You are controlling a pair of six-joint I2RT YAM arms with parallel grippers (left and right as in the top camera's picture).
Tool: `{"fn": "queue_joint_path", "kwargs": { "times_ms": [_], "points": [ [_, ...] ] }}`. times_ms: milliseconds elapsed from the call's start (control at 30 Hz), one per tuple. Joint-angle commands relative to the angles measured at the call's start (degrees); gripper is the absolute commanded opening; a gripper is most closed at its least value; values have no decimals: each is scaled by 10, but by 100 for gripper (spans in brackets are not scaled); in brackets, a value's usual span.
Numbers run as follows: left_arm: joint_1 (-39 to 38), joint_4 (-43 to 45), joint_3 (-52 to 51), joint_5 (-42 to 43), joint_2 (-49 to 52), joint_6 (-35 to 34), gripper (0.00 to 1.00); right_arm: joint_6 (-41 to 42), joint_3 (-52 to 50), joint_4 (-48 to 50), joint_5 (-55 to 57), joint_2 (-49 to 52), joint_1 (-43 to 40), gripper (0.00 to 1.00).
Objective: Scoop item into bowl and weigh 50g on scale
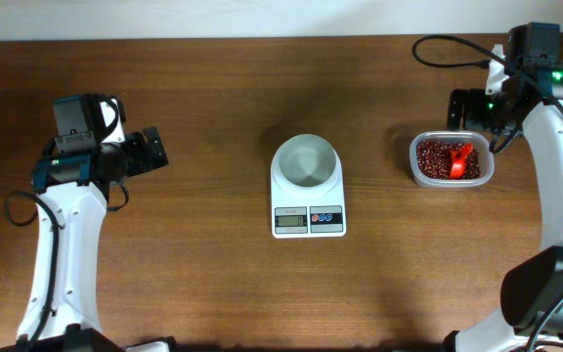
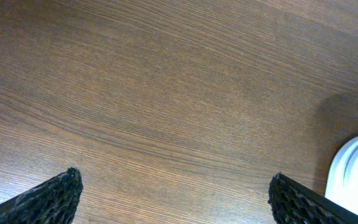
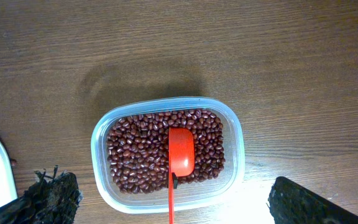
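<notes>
The white bowl (image 1: pixel 306 160) stands on the white scale (image 1: pixel 308 208) at the table's middle; its inside looks bare. The dark reddish-brown beans (image 1: pixel 439 157) fill a clear plastic container (image 1: pixel 450 179) at the right, with an orange-red scoop (image 1: pixel 460 162) lying in them. In the right wrist view the beans (image 3: pixel 135 155) and scoop (image 3: pixel 180 152) lie just ahead of my right gripper (image 3: pixel 173 205), which is open, empty and above the container (image 3: pixel 229 180). My left gripper (image 2: pixel 176 199) is open and empty over bare wood at the left (image 1: pixel 150 152); the scale's edge (image 2: pixel 356 177) shows at its right.
The table's far edge meets a pale wall along the top of the overhead view. A black cable (image 1: pixel 448 49) loops at the back right near the right arm. Brown wood lies between the left arm and the scale.
</notes>
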Motion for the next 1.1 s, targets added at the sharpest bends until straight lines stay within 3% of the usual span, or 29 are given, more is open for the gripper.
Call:
{"fn": "queue_joint_path", "kwargs": {
  "times_ms": [0,867,1000,1033,1067],
  "points": [
    [2,-1,3,-4,3,-1,99,2,7,-1,5,-8,3,99],
    [2,12,3,-4,3,-1,99,2,7,-1,5,-8,3,99],
    [2,36,3,96,3,-1,99,2,7,-1,5,-8,3,99],
    [2,36,3,158,3,-1,72,2,7,-1,5,-8,3,99],
    [2,36,3,188,3,-1,15,3,7,2,3,-8,3,99]
  ]
}}
